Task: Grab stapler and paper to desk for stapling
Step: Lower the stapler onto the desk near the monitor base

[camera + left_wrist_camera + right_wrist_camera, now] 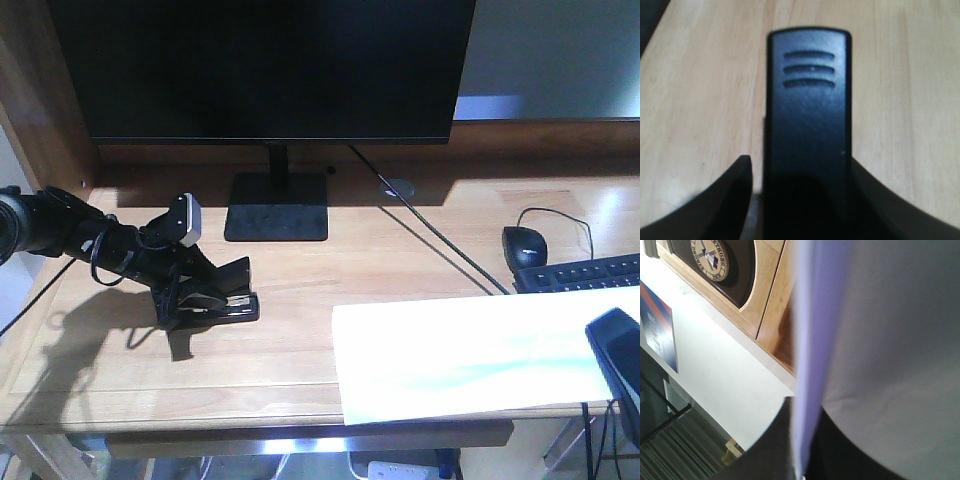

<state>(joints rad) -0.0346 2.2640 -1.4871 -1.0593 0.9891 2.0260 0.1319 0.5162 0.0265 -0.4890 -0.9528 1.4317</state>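
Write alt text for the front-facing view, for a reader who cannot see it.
On a wooden desk, the left gripper straddles a black stapler; white paper spans the right side, the right gripper at its right edge. A dark monitor stands behind, with a mouse and keyboard far right.

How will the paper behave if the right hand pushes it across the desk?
Probably floppy: the paper is a thin sheet pinched at one end by the right hand, so the far end may sag or curl. Likely very light, so it could buckle against the desk rather than slide flat.
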